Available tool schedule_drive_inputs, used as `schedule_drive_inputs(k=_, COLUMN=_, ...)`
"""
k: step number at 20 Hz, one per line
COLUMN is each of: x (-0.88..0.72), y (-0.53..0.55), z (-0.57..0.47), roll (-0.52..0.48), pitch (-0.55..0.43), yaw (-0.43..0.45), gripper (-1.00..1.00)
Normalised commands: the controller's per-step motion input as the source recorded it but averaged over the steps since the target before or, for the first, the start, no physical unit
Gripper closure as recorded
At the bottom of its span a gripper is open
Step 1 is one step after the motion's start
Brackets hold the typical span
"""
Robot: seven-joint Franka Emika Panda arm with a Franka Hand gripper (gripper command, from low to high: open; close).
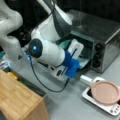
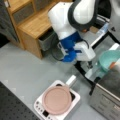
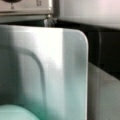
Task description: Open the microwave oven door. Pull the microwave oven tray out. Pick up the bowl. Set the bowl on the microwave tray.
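Grey surface [image 2: 22,65] carries the microwave oven [image 1: 100,37], door down, tray [image 3: 50,70] out. Bowl [image 2: 110,60] sits on tray, at 3 o'clock. Pincer [image 2: 90,65] beside it; holding nothing, open or shut unclear. Judgement: leave bowl, back away gently.

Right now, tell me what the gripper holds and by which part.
Nothing: the gripper hangs beside the rim of the small round pale teal-green bowl; contact unclear.
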Motion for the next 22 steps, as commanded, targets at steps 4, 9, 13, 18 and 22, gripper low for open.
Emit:
schedule_drive_inputs(k=4, x=-0.23, y=0.83, z=0.32, roll=0.091, pitch=0.179, yaw=-0.146, gripper=-1.0)
schedule_drive_inputs(k=9, x=-0.3, y=0.83, z=0.24, roll=0.015, pitch=0.138, yaw=-0.138, gripper=-1.0)
schedule_drive_inputs(k=13, x=-0.33, y=0.72, z=0.16, roll=-0.035, pitch=0.118, yaw=-0.125, gripper=-1.0)
schedule_drive_inputs(k=18, x=-0.39, y=0.68, z=0.22, roll=-0.014, pitch=0.169, yaw=-0.107, gripper=-1.0)
schedule_drive_inputs(k=22, x=-0.41, y=0.7, z=0.24, roll=0.004, pitch=0.215, yaw=-0.143, gripper=-1.0)
